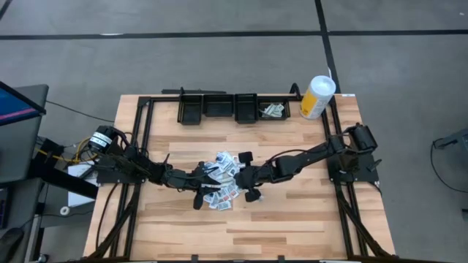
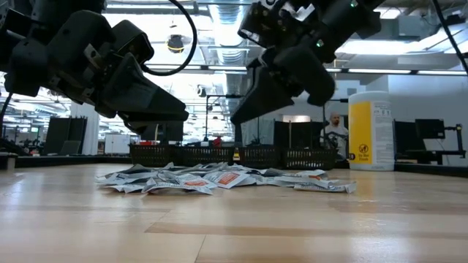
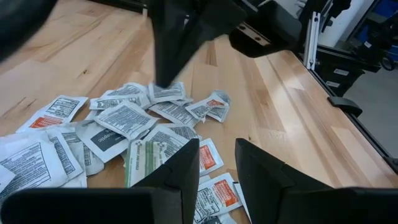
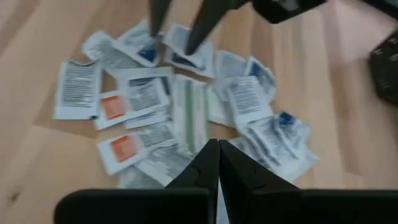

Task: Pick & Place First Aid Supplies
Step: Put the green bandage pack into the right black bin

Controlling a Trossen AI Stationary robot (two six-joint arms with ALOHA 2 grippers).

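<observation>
1. Left arm reaches in from the table's left edge. Left gripper (image 1: 203,180) hangs over the left side of the packet pile, fingers (image 3: 180,171) parted with a clear gap, nothing between them. In the left wrist view the fingers sit above a green-striped packet (image 3: 146,155), not touching it as far as I can tell.
2. First aid packets (image 1: 224,180) lie in one loose heap at mid-table on the wood table (image 1: 292,219), between the two grippers. Mostly white with grey print, some with orange-red patches; they overlap each other and lie flat or slightly crumpled (image 2: 219,179).
3. Right arm comes in from the right edge. Right gripper (image 1: 248,179) is over the pile's right side, fingers pressed together (image 4: 218,163). Can't see any packet pinched between them; the tips are above the near edge of the heap in the right wrist view.
4. Low view: both grippers are above the pile, not resting on the wood.
5. Far edge: a row of black bins (image 1: 234,108); the rightmost bin (image 1: 273,109) already holds a few packets. White-and-yellow canister (image 1: 316,96) stands upright just right of that row.
</observation>
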